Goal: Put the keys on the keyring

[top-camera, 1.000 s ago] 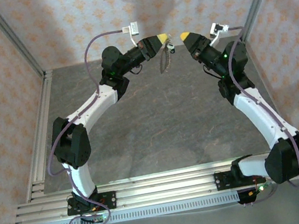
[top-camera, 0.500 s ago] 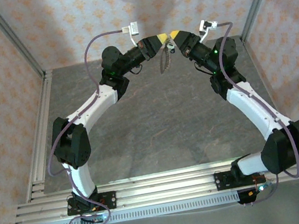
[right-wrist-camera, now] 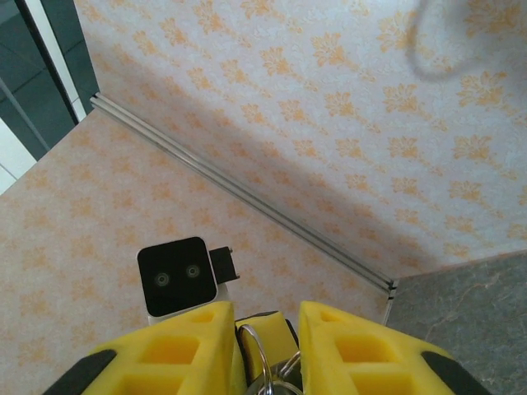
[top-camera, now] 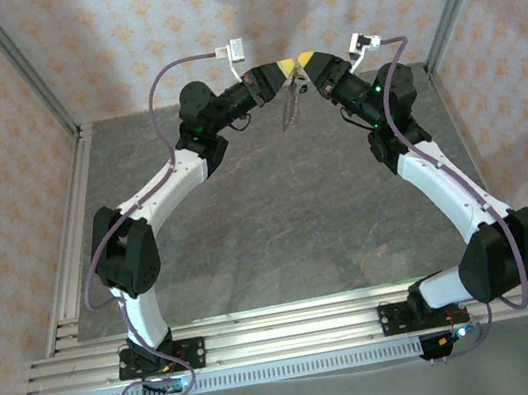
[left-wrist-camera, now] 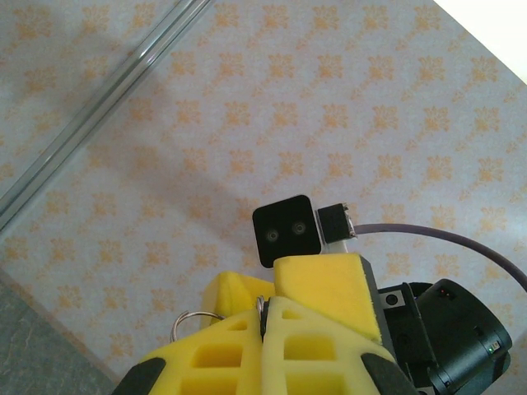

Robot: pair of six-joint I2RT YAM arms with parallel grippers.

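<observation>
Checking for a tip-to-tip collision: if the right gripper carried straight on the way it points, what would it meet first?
Almost at once the keyring, which sits between the right gripper's fingers. Just behind it is the left gripper, shut on the ring. How close the tips are is hard to judge.

The right tool [right-wrist-camera: 268,333] showed its two yellow fingers [right-wrist-camera: 185,350] along the bottom edge, standing apart with a gap between them. In that gap lay the thin silvery loops of the keyring [right-wrist-camera: 265,374], just below the yellow tip of the left tool [right-wrist-camera: 262,323]. Whether the fingers pinched the loops could not be told. A black square camera [right-wrist-camera: 170,278] on a white mount sat just left of that tip. Behind them ran pale wallpaper [right-wrist-camera: 329,99] with an orange pattern, crossed diagonally by a metal rail [right-wrist-camera: 247,193]. A corner of the grey table [right-wrist-camera: 478,296] showed at lower right.
</observation>
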